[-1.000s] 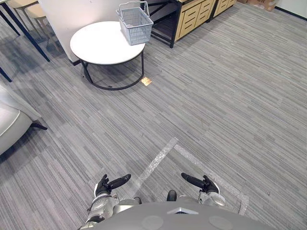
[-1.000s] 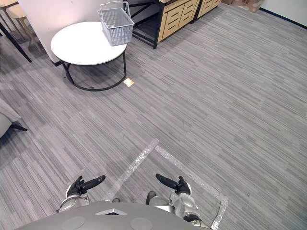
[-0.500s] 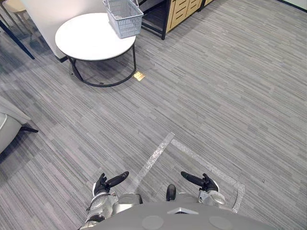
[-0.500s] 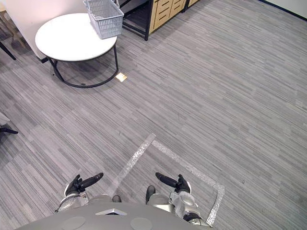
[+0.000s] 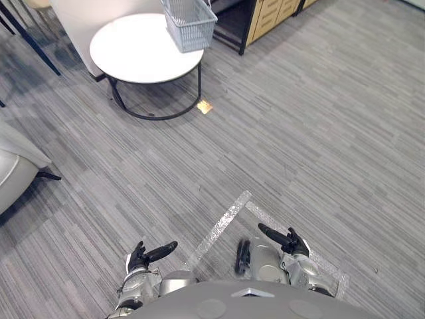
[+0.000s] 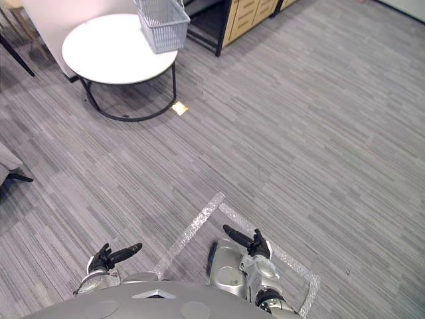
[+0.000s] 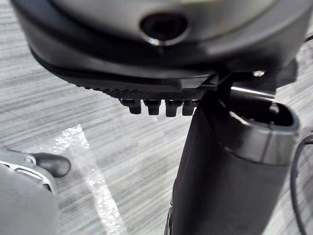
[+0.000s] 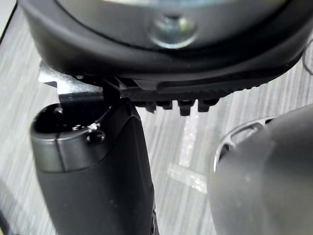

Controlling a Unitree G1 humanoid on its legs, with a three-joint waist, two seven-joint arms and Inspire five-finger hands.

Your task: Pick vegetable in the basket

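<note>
Hands hung low over the carpet (image 5: pixel 305 133). My left hand (image 5: pixel 141 256) and right hand (image 5: pixel 287 242) were both slack, fingers loosely out, thumbs turned inward, gripping and touching nothing. I could not tell through the mesh whether a vegetable lay in the basket (image 5: pixel 190 25). The basket was grey wire, upright, at the far rim of a round white table (image 5: pixel 133 53), well apart from my hands. Tape (image 5: pixel 218 229) marked the floor between them.

Silver-grey metal is seen on the left arm (image 5: pixel 137 287) and right arm (image 5: pixel 302 269) — the left hand (image 5: pixel 141 256) and right hand (image 5: pixel 287 242) are finished in black.
</note>
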